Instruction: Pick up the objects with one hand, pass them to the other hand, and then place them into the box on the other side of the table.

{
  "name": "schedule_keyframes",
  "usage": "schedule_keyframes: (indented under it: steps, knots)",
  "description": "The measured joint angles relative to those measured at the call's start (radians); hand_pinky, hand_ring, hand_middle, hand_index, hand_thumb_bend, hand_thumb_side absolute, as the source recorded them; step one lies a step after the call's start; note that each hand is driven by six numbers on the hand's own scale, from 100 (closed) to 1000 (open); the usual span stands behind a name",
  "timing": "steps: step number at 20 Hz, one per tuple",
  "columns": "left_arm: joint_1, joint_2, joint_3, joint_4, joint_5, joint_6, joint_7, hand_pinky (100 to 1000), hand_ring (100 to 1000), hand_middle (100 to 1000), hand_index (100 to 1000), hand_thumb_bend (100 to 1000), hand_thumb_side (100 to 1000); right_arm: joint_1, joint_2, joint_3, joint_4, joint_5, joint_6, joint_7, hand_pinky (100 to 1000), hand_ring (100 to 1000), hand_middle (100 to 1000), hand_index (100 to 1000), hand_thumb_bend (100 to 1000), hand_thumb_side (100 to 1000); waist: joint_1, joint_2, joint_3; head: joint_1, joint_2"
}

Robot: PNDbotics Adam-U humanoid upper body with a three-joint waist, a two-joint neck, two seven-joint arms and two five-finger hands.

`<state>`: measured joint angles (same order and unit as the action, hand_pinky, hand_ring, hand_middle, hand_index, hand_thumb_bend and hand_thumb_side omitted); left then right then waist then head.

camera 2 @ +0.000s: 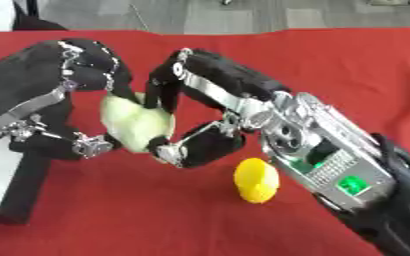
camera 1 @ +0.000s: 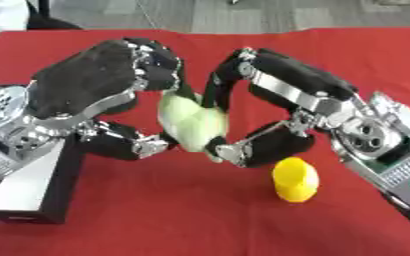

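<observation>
While both hands are closing on the pale green, soft-looking lumpy object [camera 1: 191,122], the handover step is in progress above the red cloth-covered tabletop [camera 1: 348,55]. The left hand [camera 1: 112,95] is curling its fingers over the object's top and left side; the right hand [camera 1: 270,107] is pinching it from the right, thumb underneath. Which hand is giving and which receiving cannot be told. The next move, I judge, is calling for one hand to let go while the other carries the object to its box. A white box with dark sides [camera 1: 33,185] is sitting left of the object; a small yellow ridged object [camera 1: 295,179] is waiting on the cloth, below and right of it.
</observation>
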<state>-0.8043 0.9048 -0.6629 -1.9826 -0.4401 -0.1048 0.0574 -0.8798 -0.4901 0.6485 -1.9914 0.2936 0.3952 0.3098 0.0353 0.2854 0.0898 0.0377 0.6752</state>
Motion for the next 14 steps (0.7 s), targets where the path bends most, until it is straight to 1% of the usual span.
schedule_keyframes:
  steps: [4,7,9,14]
  knots:
    - [0.000,0.000,0.000,0.002,0.011,0.008,-0.005,724,623,430,451,100,165,0.000,0.000,0.000,0.000,0.003,0.012,-0.012,801,655,536,482,271,100,0.000,0.000,0.000,0.000,0.000]
    - [0.001,0.000,0.000,0.002,0.013,0.018,-0.010,722,615,412,430,100,171,0.000,-0.002,0.000,0.000,0.020,0.023,-0.019,824,720,609,549,267,100,0.000,0.000,0.000,0.003,0.000]
    - [0.003,0.000,0.000,0.002,0.015,0.025,-0.012,722,612,401,414,100,173,0.000,-0.003,0.001,0.000,0.037,0.029,-0.018,842,760,662,616,298,100,0.000,0.000,0.000,0.003,0.000]
    - [0.006,0.000,0.000,0.002,0.016,0.041,-0.022,721,604,381,393,100,181,0.000,-0.009,0.002,0.000,0.090,0.043,0.003,866,809,732,711,354,100,0.000,0.000,-0.001,0.004,0.000]
